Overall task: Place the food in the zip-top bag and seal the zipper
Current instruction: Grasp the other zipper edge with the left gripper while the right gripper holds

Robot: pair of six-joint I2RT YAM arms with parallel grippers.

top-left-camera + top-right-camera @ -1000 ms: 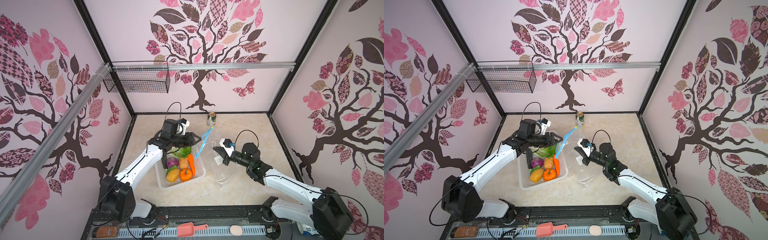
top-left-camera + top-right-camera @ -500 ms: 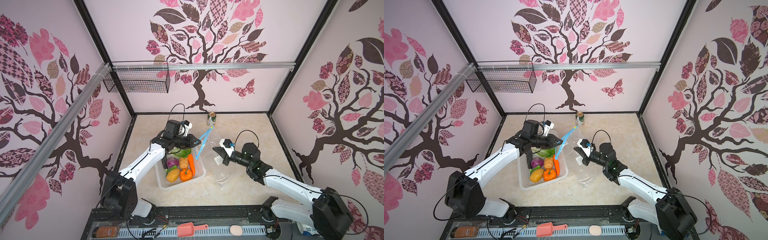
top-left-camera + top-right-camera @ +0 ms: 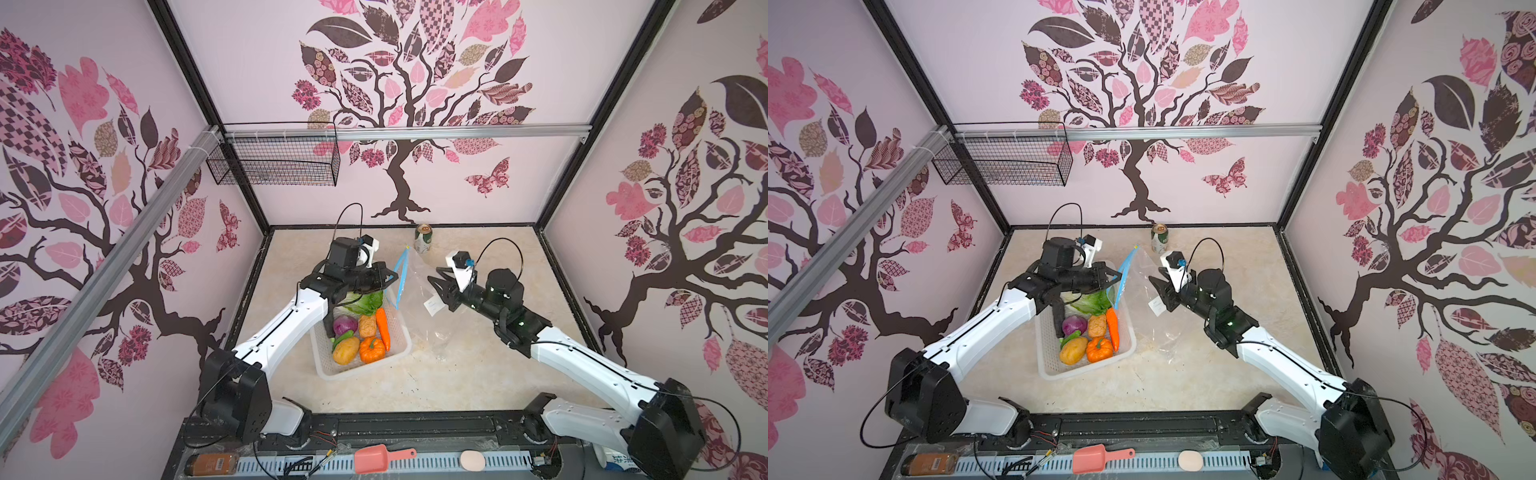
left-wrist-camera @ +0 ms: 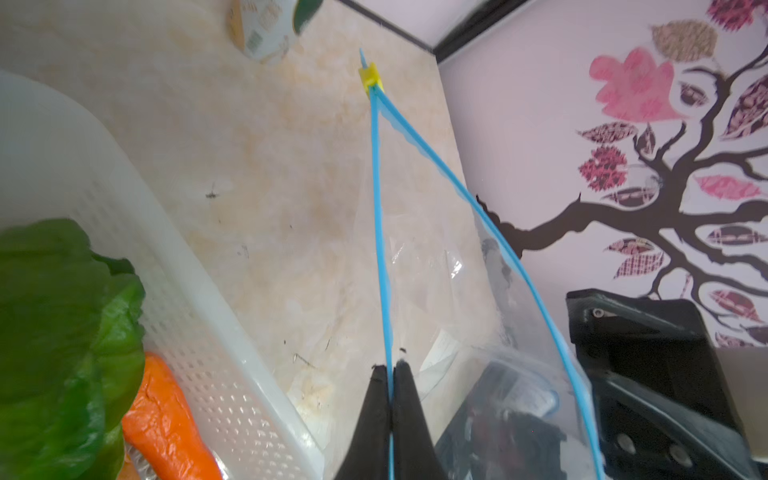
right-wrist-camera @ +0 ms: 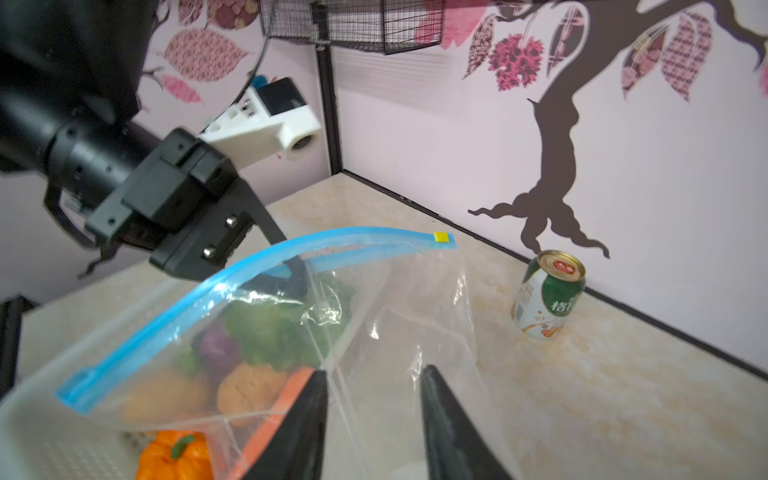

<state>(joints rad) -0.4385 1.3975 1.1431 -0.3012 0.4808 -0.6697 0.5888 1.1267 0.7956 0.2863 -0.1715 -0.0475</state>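
A: Where's the bag?
B: Held up above the surface, right of the basket of vegetables; left tool pinches its blue strip; right tool gapes, seemingly gripping nothing; left arm's nearer the vegetables.

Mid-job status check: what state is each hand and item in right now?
left hand, shut on the zipper
right hand, open
zip-top bag, mouth open, no food inside
zipper, unsealed, slider at its end
food, in the basket
can, upright
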